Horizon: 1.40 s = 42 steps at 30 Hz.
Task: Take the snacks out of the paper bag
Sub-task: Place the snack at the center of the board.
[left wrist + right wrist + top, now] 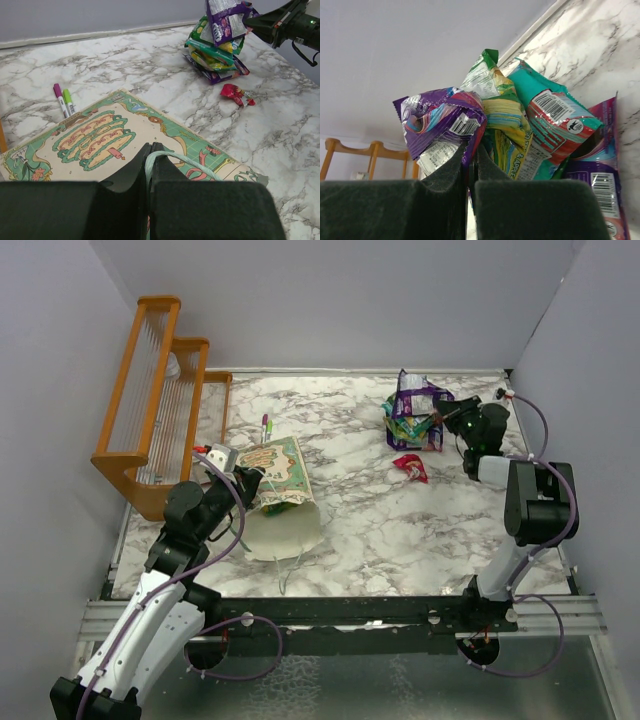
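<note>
The cream paper bag (282,485) lies on its side at the table's left, printed face up, mouth toward the near edge; it also shows in the left wrist view (100,140). My left gripper (240,477) is shut on the bag's pale string handle (165,156). A pile of snacks (418,412) lies at the back right, seen too in the left wrist view (216,45). My right gripper (446,412) is shut on a purple snack packet (445,125) over the pile. A small red packet (411,467) lies apart from the pile.
An orange wooden rack (160,405) stands at the back left. Two markers with purple and green caps (266,427) lie behind the bag, also in the left wrist view (64,100). Grey walls close in the table's sides and back.
</note>
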### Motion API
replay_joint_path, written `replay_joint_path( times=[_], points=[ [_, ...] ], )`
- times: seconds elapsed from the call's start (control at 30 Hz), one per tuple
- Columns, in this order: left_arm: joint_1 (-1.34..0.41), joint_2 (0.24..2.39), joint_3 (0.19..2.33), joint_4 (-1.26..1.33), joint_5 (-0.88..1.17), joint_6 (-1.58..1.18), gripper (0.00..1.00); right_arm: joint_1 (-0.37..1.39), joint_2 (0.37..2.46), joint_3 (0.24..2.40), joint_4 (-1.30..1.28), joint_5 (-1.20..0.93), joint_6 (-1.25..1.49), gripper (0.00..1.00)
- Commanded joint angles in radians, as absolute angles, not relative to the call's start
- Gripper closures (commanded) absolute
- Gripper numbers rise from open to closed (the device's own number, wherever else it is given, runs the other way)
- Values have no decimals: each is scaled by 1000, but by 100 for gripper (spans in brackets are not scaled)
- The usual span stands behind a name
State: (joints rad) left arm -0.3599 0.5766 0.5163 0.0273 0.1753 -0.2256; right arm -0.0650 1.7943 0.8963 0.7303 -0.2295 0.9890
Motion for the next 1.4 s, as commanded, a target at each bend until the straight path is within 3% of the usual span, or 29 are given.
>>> replay_joint_path(
  times=[0.0, 0.43, 0.8, 1.03, 1.2, 1.27, 1.37],
  points=[
    [-354, 579, 551, 44, 195, -223, 100, -89, 1829, 925, 746, -252, 941, 99],
    [-353, 587, 553, 44, 201, -226, 100, -89, 1826, 948, 695, -251, 917, 94],
    [-352, 585, 550, 48, 211, -229, 100, -91, 1818, 931, 679, -246, 891, 71],
    [-352, 587, 550, 51, 213, -230, 100, -91, 1779, 932, 685, -258, 858, 69],
    [-352, 587, 550, 53, 217, -230, 100, -91, 1764, 925, 689, -253, 844, 84],
    [-353, 586, 550, 53, 218, -232, 100, -91, 1754, 914, 698, -255, 846, 86],
    [-353, 587, 549, 51, 217, -231, 100, -91, 1741, 905, 703, -248, 845, 98]
  ],
)
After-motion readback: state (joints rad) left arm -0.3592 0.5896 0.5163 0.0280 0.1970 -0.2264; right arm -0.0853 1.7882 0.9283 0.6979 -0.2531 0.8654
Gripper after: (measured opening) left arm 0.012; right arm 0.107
